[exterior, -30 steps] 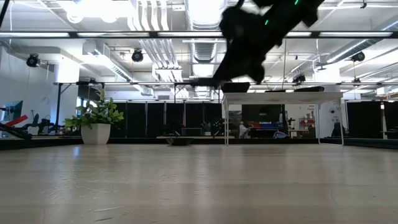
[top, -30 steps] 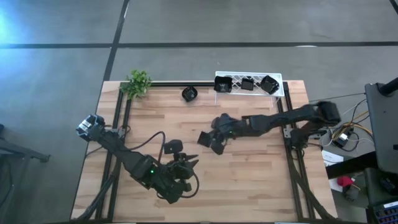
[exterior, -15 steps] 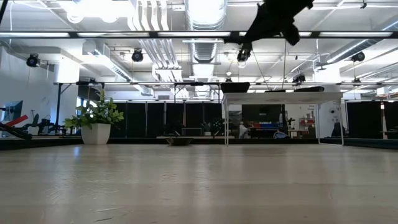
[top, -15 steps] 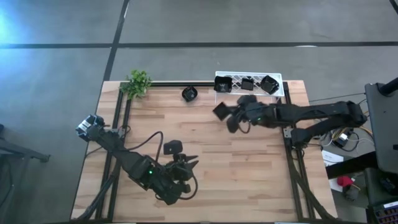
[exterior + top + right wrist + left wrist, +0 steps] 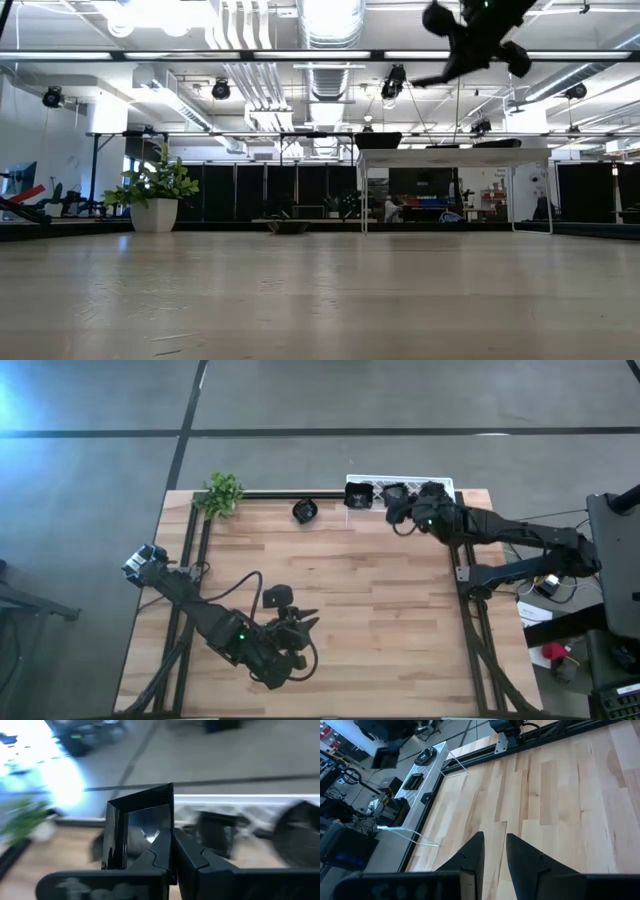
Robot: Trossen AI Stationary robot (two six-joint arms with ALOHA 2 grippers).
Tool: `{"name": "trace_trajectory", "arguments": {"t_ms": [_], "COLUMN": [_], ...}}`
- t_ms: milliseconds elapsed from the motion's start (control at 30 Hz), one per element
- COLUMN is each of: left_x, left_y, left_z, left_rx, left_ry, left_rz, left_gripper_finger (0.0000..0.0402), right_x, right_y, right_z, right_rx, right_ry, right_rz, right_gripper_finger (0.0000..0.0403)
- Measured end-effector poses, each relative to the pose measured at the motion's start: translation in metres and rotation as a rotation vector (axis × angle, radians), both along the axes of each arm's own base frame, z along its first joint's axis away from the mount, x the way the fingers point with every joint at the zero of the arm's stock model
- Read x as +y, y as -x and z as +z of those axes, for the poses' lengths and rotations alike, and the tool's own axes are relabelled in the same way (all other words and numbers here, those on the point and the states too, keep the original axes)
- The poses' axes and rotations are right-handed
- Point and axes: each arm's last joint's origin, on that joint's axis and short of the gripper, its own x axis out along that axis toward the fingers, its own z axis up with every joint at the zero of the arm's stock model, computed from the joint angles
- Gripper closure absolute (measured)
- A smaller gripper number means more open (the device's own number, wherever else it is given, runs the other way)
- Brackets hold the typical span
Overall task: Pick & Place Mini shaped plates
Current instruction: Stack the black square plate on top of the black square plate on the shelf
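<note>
My right gripper (image 5: 403,520) hangs above the table's far right, just short of the white lattice rack (image 5: 452,488), shut on a dark square mini plate (image 5: 140,827). Other dark plates sit in the rack (image 5: 360,496) (image 5: 397,490). One more plate (image 5: 305,510) rests on its base on the wood left of the rack. My left gripper (image 5: 305,622) stands near the middle of the table's near half, open, with nothing between its fingers (image 5: 470,855). My right gripper pinches one side wall of the square plate (image 5: 169,827) between its two fingers. The fingers slant down toward the table's far edge. The plate is lifted clear and stands on edge, its hollow turned toward the wrist camera.
A small green plant (image 5: 222,493) stands at the far left corner. Black frame rails run along the table's left (image 5: 190,550) and right (image 5: 465,580) sides. Bare wood (image 5: 380,610) lies between the two arms.
My right gripper has carried the square plate from the middle of the table up and toward the far right, up to the rack. It has rolled on the way, turning the plate on edge. It has stayed shut.
</note>
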Motion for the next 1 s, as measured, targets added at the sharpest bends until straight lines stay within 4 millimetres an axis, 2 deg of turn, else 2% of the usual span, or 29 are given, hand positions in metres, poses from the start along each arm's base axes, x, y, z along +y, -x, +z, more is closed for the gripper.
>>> {"name": "trace_trajectory", "arguments": {"t_ms": [167, 300, 633, 1000], "left_x": [0.000, 0.000, 0.000, 0.001], "left_y": [0.000, 0.000, 0.000, 0.000], "left_z": [0.000, 0.000, 0.000, 0.001], "left_rx": [0.010, 0.017, 0.019, 0.008], "left_ry": [-0.018, -0.032, -0.036, -0.053], "left_rz": [-0.010, -0.017, -0.019, -0.001], "left_gripper_finger": [0.0324, 0.0324, 0.0324, 0.0324], "right_x": [-0.026, -0.042, -0.059, -0.068], "right_y": [0.016, 0.020, 0.000, -0.010], "right_z": [-0.008, -0.011, -0.038, -0.054], "right_rx": [0.047, 0.037, 0.038, 0.083], "right_ry": [-0.053, -0.070, -0.179, -0.203], "right_rz": [-0.173, -0.259, -0.326, -0.361], "right_gripper_finger": [0.0394, 0.0394, 0.0394, 0.0394]}}
